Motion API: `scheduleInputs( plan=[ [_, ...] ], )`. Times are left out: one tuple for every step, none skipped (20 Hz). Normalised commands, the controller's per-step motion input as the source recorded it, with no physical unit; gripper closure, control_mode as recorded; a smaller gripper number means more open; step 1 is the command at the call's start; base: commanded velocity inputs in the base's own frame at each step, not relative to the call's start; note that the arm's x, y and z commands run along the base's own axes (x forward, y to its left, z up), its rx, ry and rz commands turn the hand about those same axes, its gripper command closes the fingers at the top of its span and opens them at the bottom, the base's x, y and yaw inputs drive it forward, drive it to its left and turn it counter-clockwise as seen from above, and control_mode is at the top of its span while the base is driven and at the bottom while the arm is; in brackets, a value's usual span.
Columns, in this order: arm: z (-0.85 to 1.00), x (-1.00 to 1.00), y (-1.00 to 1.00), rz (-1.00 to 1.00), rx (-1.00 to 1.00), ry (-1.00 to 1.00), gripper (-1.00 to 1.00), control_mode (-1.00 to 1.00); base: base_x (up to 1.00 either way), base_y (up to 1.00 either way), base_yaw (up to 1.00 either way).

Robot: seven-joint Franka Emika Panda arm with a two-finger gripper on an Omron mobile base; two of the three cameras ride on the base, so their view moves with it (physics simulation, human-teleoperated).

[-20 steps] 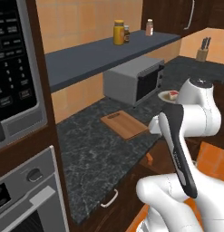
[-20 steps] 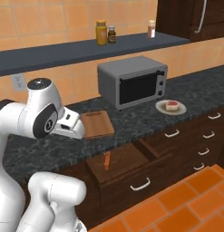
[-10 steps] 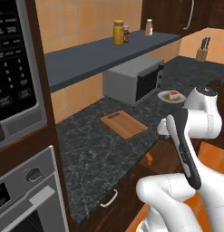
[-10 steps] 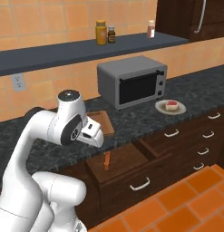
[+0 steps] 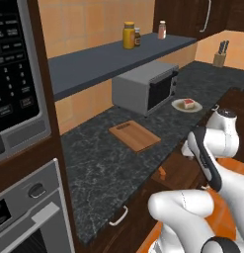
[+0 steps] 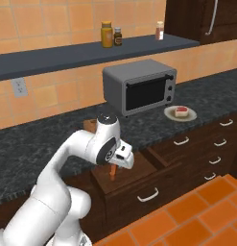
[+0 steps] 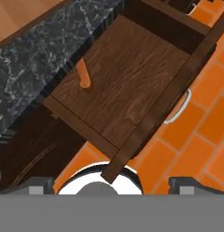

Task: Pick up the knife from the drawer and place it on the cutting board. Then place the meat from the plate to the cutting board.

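Observation:
The dark wooden drawer [image 6: 139,169] stands pulled open below the counter, its silver handle [image 7: 178,111] towards the orange floor. Inside it at the back lies the knife [image 7: 84,75]; its orange-brown handle [image 6: 112,171] shows and the blade is hidden. My gripper [image 6: 125,162] hangs open just above the drawer, off to one side of the knife, holding nothing. The light-brown cutting board [image 5: 134,136] lies bare on the dark counter, partly behind my arm in the right base view. Further right, the cream plate [image 6: 180,114] carries the red meat [image 5: 188,103].
A grey toaster oven [image 6: 139,89] stands at the back of the counter beside the board. A shelf above holds bottles [image 5: 129,34]. A knife block [image 5: 221,53] sits far right. More drawers [image 6: 211,144] lie right of the open one, a wall oven [image 5: 24,217] at the left.
My arm has swung down from counter height in front of the cutting board. The hand now hangs low over the open drawer, close to the knife. Nothing else has moved.

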Motion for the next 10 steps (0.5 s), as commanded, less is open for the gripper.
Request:
scheduleInputs(
  plan=[
    [-0.61,0.25,-0.67,-0.02,0.00,0.12,-1.00,-1.00,0.00,0.00,0.00],
    [-0.60,0.29,-0.67,-0.02,0.00,0.10,-1.00,-1.00,0.00,0.00,0.00],
    [-0.55,0.27,-0.59,-0.01,0.00,0.06,-1.00,-1.00,0.00,0.00,0.00],
    [-0.49,0.27,-0.54,-0.01,0.01,0.09,-1.00,-1.00,0.00,0.00,0.00],
    [-0.54,0.31,-0.50,-0.03,0.01,0.11,-1.00,-1.00,0.00,0.00,0.00],
    [-0.60,0.27,-0.49,-0.04,0.00,0.09,-1.00,-1.00,0.00,0.00,0.00],
    [-0.64,0.29,-0.46,-0.05,0.00,0.10,-1.00,-1.00,0.00,0.00,0.00],
    [-0.62,0.29,-0.36,-0.07,0.00,0.05,-1.00,-1.00,0.00,0.00,0.00],
    [-0.49,0.34,-0.29,-0.07,0.00,0.04,-1.00,-1.00,0.00,0.00,0.00],
    [-0.26,0.40,-0.21,-0.06,0.01,0.07,-1.00,-1.00,0.00,0.00,0.00]
  ],
)
